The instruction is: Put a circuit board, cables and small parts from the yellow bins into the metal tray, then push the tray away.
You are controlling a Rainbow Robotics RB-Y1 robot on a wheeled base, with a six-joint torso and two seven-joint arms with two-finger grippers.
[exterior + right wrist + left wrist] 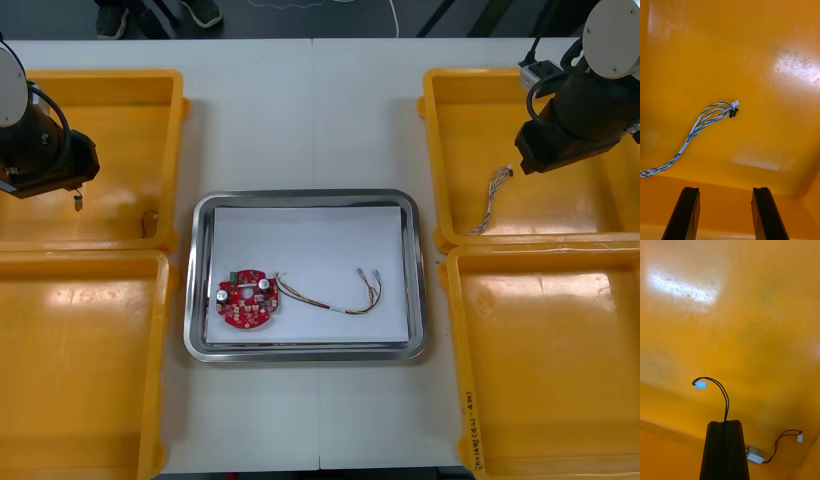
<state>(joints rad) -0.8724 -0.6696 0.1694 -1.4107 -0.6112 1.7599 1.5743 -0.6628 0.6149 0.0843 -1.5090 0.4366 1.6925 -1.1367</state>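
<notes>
While the left gripper (724, 423) hangs over the far-left yellow bin (110, 130), we see its jaws together, clamped on a black cable (726, 403) that curls away w/ a white plug. The right gripper (725, 189), jaws apart, hovers over the blue & white cable (702, 122) in the far-right bin (565, 215). We find the circuit board (247, 298) & red/yellow cable (330, 301) in the metal tray (305, 196), mid counter (310, 110).

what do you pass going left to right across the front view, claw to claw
left claw shut on a black cable → circuit board → red and yellow cable → twisted blue and white cable → open right claw
</notes>
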